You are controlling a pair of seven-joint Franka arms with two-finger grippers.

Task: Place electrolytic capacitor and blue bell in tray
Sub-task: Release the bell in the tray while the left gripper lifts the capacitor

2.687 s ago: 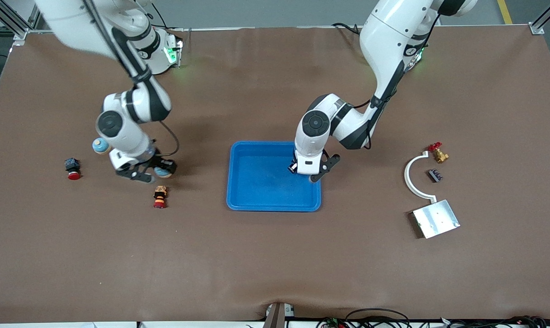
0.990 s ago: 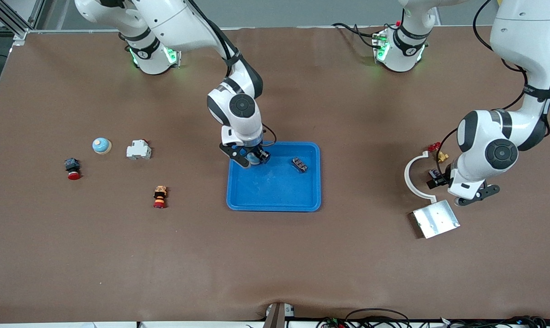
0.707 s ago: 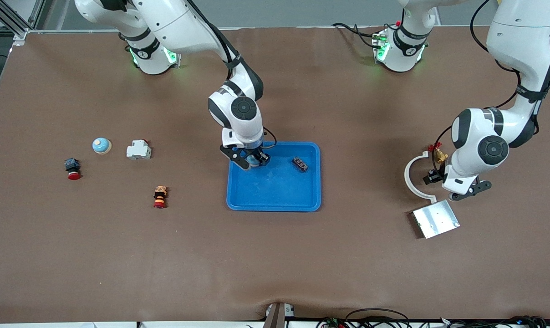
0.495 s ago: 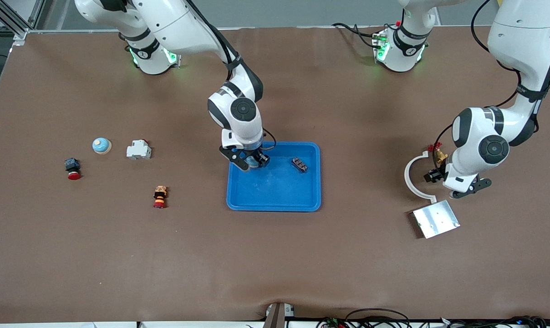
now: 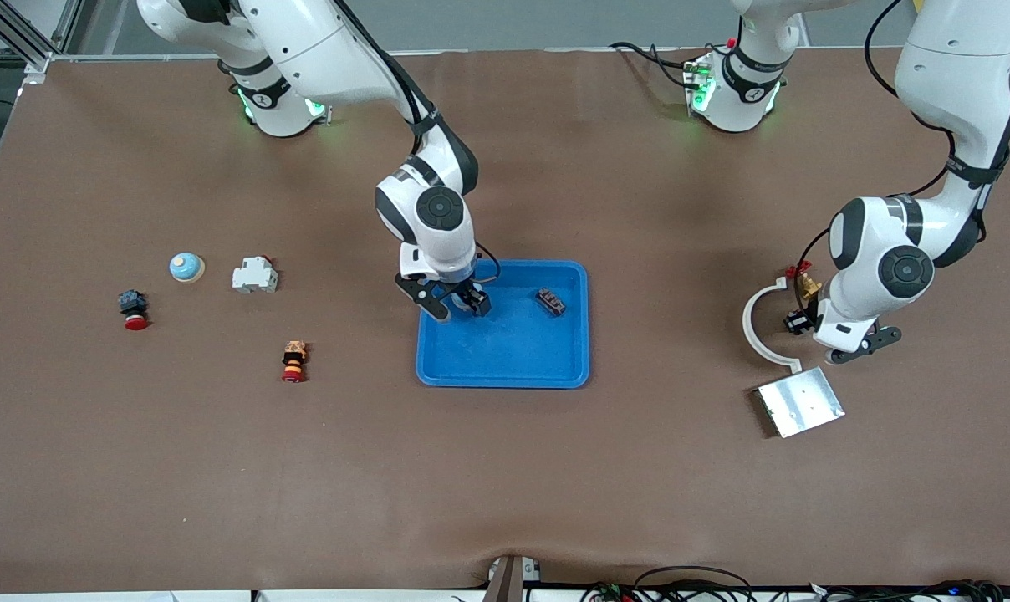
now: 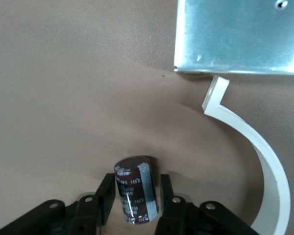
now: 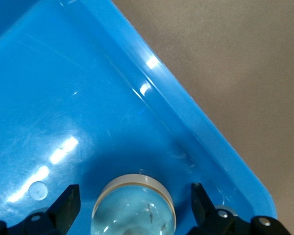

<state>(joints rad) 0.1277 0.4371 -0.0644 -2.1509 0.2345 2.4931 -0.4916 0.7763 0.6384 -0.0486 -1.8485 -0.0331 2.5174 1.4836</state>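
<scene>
Currently, the right gripper, fingers spread, is releasing the blue bell in the tray at frame centre, while the left gripper is pinching the electrolytic capacitor at centre-right, risking slippage from its round body.

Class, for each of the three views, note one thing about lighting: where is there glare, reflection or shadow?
Front view: green lights glow at both arm bases, and soft arm shadows fall on the brown table. Left wrist view: the silver metal plate shines pale, and the electrolytic capacitor casts a soft shadow. Right wrist view: bright white glare spots streak the blue tray around the blue bell.
</scene>
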